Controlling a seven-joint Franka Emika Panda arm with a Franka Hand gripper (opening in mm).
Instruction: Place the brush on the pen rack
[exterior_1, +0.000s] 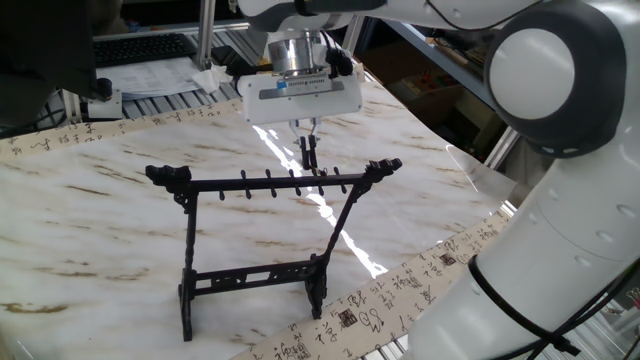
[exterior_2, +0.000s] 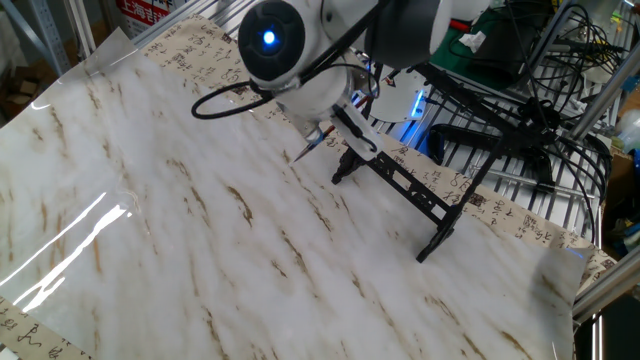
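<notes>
The claw (exterior_1: 308, 150) grips the brush (exterior_2: 312, 146) just behind the pen rack (exterior_1: 265, 185), whose pegs hold nothing, on the marbled counter (exterior_1: 100, 200).

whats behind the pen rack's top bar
Behind the pen rack the gripper hangs down, shut on something thin and dark, likely the brush. The bar hides its lower end.

Black pen rack (exterior_1: 270, 185) upright; brush (exterior_2: 312, 146) apparently tilted above.
</notes>
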